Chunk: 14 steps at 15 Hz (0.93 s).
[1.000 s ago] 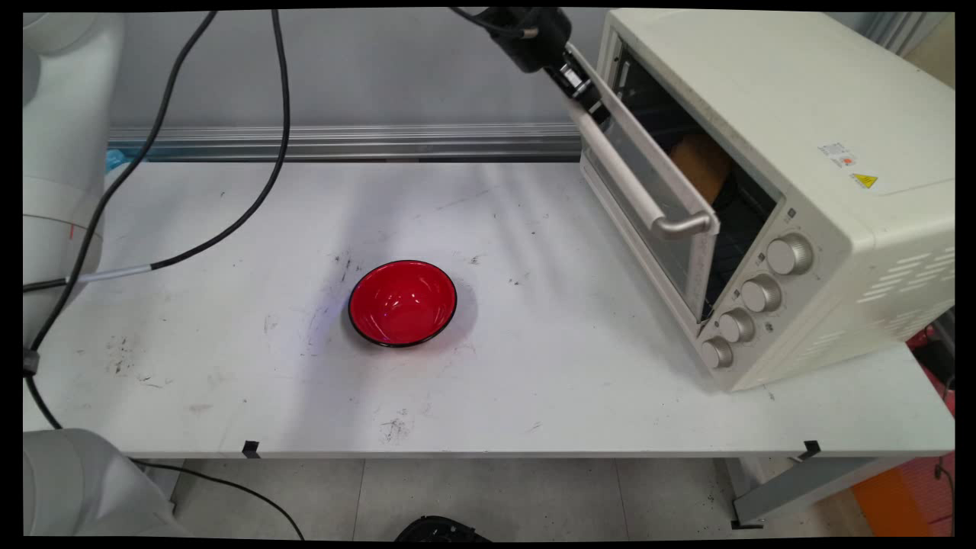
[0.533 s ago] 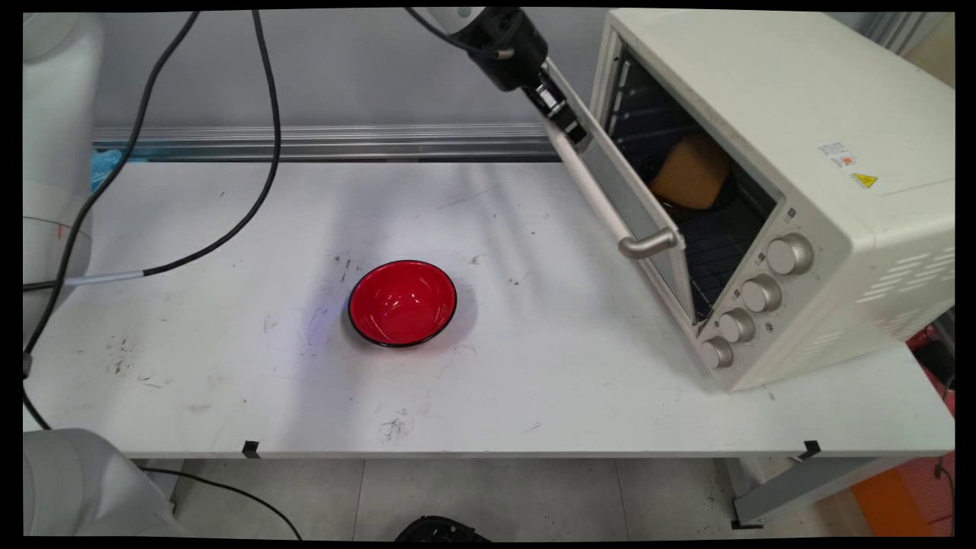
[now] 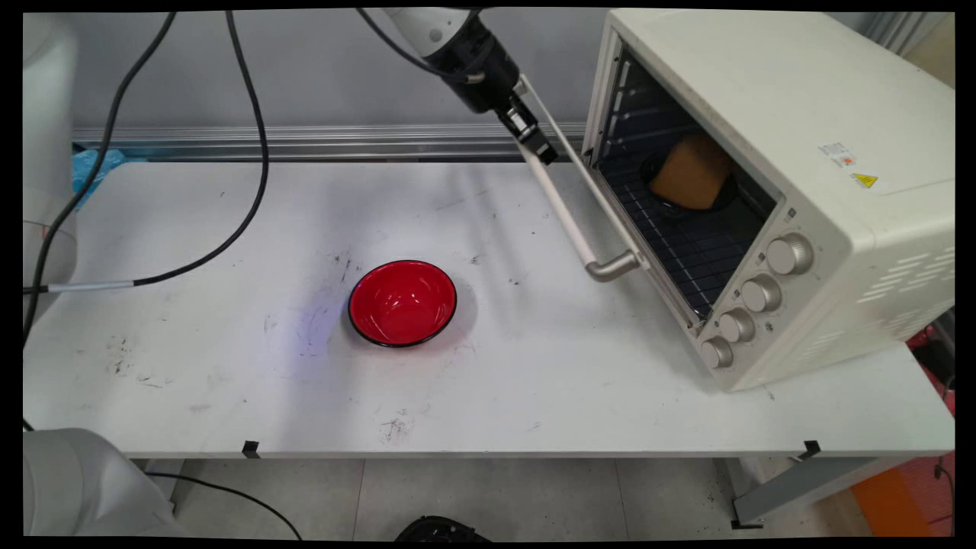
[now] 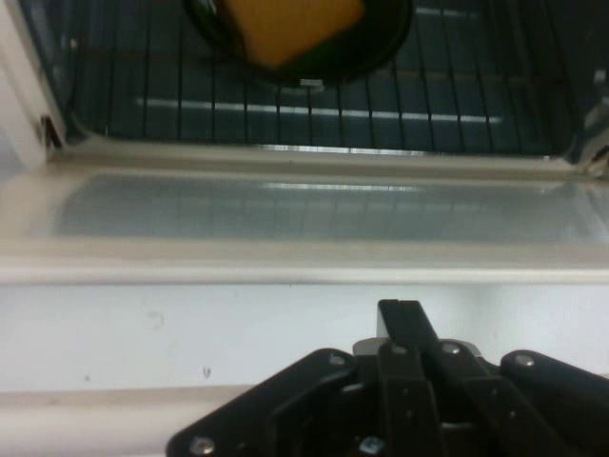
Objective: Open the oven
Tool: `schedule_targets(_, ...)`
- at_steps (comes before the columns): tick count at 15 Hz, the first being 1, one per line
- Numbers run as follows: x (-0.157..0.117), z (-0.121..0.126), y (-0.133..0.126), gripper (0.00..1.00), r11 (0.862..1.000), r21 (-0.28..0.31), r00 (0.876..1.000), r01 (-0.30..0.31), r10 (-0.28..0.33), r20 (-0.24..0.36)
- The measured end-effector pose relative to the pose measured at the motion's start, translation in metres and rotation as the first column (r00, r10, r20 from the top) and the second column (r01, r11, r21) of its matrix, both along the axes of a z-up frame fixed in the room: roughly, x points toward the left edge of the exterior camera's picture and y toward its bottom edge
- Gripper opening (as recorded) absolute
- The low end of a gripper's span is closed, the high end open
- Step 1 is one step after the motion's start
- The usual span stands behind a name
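Black 2-finger gripper (image 3: 543, 151) meets the far end of the cream toaster oven's (image 3: 839, 152) pale bar handle (image 3: 568, 217), whose long axis runs near-right from it; its grip cannot be told; door half-lowered

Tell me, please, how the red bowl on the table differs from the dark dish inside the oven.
The red bowl stands in the open on the white table; the dark dish sits on the wire rack inside the oven. The red bowl is empty; the dark dish carries a yellow-brown block. The red bowl is bright red inside with a dark rim; the dish looks black. Both are round and upright.
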State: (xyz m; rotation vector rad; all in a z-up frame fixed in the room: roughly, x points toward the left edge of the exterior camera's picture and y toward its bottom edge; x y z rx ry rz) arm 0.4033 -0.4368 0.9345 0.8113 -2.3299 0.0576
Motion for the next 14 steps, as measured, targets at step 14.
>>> schedule_targets(14, 0.048, -0.057, 0.049, 0.00, 0.999, 0.044, 0.995, -0.030, 0.025, 0.095)
